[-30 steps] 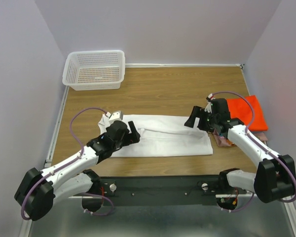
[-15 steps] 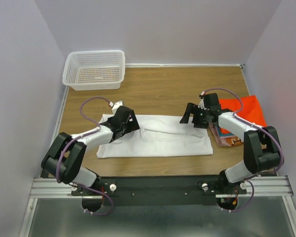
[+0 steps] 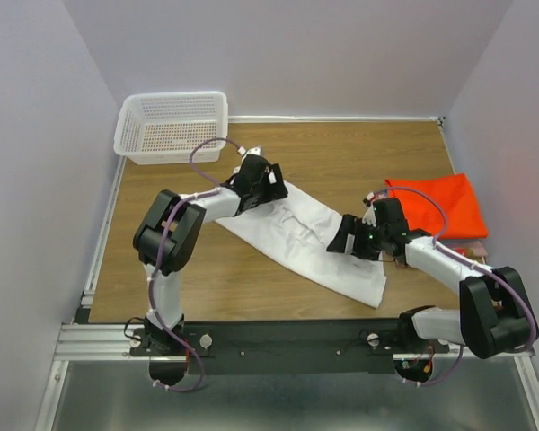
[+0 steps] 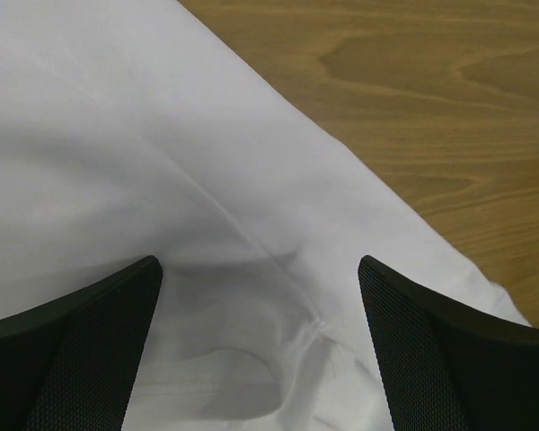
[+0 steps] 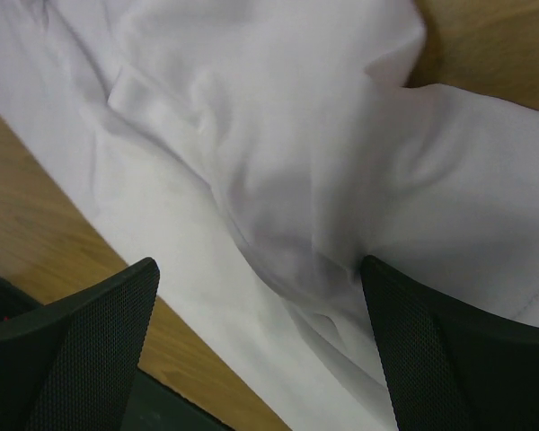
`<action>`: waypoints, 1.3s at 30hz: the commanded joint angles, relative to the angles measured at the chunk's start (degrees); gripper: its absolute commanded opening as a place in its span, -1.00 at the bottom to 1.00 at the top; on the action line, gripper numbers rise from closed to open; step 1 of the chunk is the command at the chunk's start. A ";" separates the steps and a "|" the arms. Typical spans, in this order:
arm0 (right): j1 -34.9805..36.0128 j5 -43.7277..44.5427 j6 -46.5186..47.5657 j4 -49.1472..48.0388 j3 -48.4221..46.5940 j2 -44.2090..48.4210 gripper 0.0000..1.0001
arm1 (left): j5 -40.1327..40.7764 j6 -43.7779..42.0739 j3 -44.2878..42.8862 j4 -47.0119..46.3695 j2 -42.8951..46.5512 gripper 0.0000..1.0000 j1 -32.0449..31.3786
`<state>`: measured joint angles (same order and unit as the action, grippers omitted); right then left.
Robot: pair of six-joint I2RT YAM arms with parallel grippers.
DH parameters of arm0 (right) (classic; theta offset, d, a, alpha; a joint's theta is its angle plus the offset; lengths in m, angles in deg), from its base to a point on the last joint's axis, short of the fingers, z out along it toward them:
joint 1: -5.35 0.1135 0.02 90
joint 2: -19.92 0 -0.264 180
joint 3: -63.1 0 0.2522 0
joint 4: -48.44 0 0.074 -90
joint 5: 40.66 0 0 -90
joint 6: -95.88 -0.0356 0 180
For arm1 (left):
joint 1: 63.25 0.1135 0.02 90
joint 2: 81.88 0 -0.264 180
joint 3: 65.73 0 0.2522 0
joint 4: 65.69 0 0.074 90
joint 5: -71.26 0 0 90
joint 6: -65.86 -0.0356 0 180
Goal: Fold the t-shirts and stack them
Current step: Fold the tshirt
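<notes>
From the near right corner the right arm (image 3: 449,265) bends back at its elbow and stretches low towards the middle of the tabletop (image 3: 341,153). The white t-shirt (image 3: 296,224) lies there as a long, rumpled band, slanting from close to the near edge up towards the far left. The right pincer (image 3: 343,241) sits over its nearer half, fingers spread wide, creased cloth beneath them and nothing gripped. The left arm (image 3: 202,205) doubles up from the near left and reaches the shirt's far end, where the left pincer (image 3: 268,182) likewise stands wide apart above the cloth. By the right edge lies a folded orange-red t-shirt (image 3: 440,205). A white mesh basket (image 3: 220,126) sits in the far left corner.
</notes>
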<state>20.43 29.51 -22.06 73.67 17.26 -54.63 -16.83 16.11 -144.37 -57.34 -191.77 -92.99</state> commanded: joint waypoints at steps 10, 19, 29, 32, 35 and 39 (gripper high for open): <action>16.74 -4.60 -6.07 1.72 3.87 2.65 1.00 | -11.22 -6.32 -34.21 15.86 -22.38 0.97 -2.78; 24.03 -6.26 -5.45 -3.28 -2.19 -4.99 1.00 | -15.89 -5.53 -48.93 18.86 -31.88 0.97 -3.49; 27.20 -5.39 -4.93 -4.96 -8.00 -9.48 1.00 | -15.54 -9.22 -60.18 18.86 -37.85 0.97 -2.96; 27.21 -4.34 -5.01 -4.87 -8.71 -7.11 1.00 | -15.80 -11.68 -61.85 17.54 -37.42 0.97 -2.52; 27.21 -3.46 -5.19 -4.61 -9.06 -3.95 1.00 | -15.98 -14.84 -62.65 16.48 -34.27 0.97 -2.61; 27.20 -0.31 -5.54 -3.03 -9.76 0.17 1.00 | -14.40 -18.62 -61.25 15.87 -25.41 0.97 -2.69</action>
<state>47.29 25.13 -27.52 69.36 9.72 -57.95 -31.50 3.04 -205.57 -40.14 -227.42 -95.88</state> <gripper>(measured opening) 0.998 0.985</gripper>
